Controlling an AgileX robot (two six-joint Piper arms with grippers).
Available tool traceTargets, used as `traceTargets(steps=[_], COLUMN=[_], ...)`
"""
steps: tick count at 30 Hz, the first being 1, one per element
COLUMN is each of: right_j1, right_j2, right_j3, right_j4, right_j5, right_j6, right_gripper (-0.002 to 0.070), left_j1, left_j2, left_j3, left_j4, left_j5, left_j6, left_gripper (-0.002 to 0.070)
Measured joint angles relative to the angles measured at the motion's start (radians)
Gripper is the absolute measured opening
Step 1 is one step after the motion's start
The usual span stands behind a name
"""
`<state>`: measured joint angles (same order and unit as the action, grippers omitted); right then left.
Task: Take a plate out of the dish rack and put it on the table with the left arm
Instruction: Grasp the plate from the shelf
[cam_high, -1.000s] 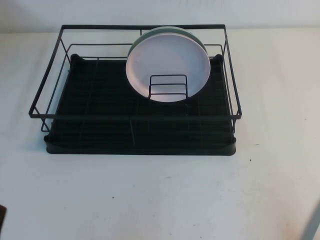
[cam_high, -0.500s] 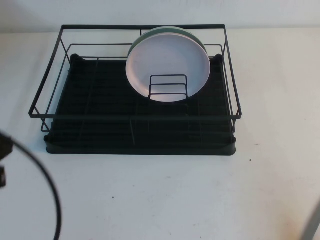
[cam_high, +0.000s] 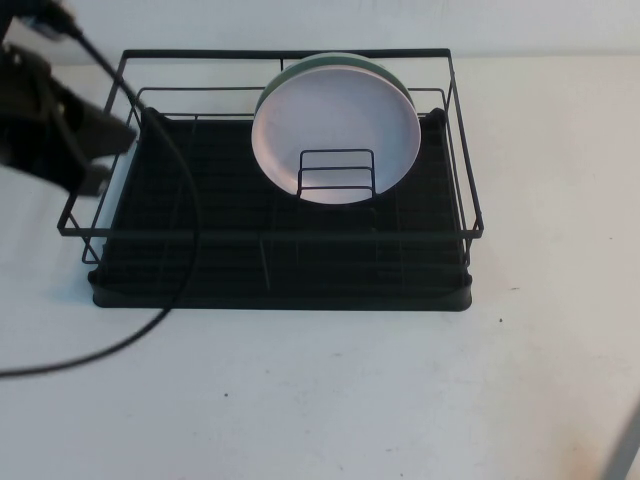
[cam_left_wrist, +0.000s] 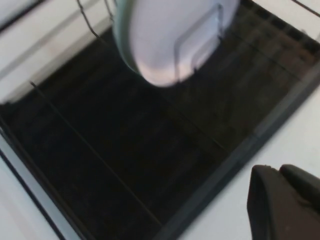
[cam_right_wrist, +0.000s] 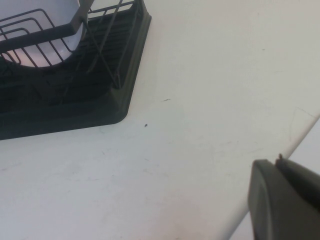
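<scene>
- Swinging up from the near left table edge, the left arm (cam_high: 45, 125) is now hovering at the dish rack's (cam_high: 460, 170) left end, cable trailing.
- Left gripper (cam_high: 105, 155): shut.
- Pale pink plate (cam_high: 335, 125) is standing upright in the wire holder (cam_high: 336, 172), fronting a teal-green plate (cam_high: 385, 70).
- Right gripper (cam_right_wrist: 285, 200) is hanging over the white table (cam_high: 330, 400); shut.

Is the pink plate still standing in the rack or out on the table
In the dish rack: the plate stands upright in its wire holder, before a green plate. Left gripper hovers at the rack's left end; right gripper parked.
</scene>
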<state>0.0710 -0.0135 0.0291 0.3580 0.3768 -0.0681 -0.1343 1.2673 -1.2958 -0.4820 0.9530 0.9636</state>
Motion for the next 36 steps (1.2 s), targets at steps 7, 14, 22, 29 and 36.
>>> traceTargets(steps=[7,14,22,29,36], right_j1=[0.0,0.0,0.0,0.0,0.0], right_j2=[0.0,0.0,0.0,0.0,0.0], right_j3=[0.0,0.0,0.0,0.0,0.0], right_j4=[0.0,0.0,0.0,0.0,0.0], right_j5=[0.0,0.0,0.0,0.0,0.0], right_j6=[0.0,0.0,0.0,0.0,0.0], right_gripper=[-0.002,-0.002,-0.002,-0.002,-0.002], left_j1=[0.0,-0.028,-0.198,-0.293,-0.313], left_j2=[0.173,0.358,0.476,0.577,0.646], left_j3=[-0.169,-0.309,-0.338,-0.338,-0.338], left_j4=[-0.063,-0.159,-0.175,-0.197,-0.204], left_j5=[-0.102,-0.123,-0.291,-0.535,-0.603], left_j6=[0.02,0.105,0.48,0.573,0.623], left_gripper=[0.0033,0.0432,0.0491,0.0482,0.0474])
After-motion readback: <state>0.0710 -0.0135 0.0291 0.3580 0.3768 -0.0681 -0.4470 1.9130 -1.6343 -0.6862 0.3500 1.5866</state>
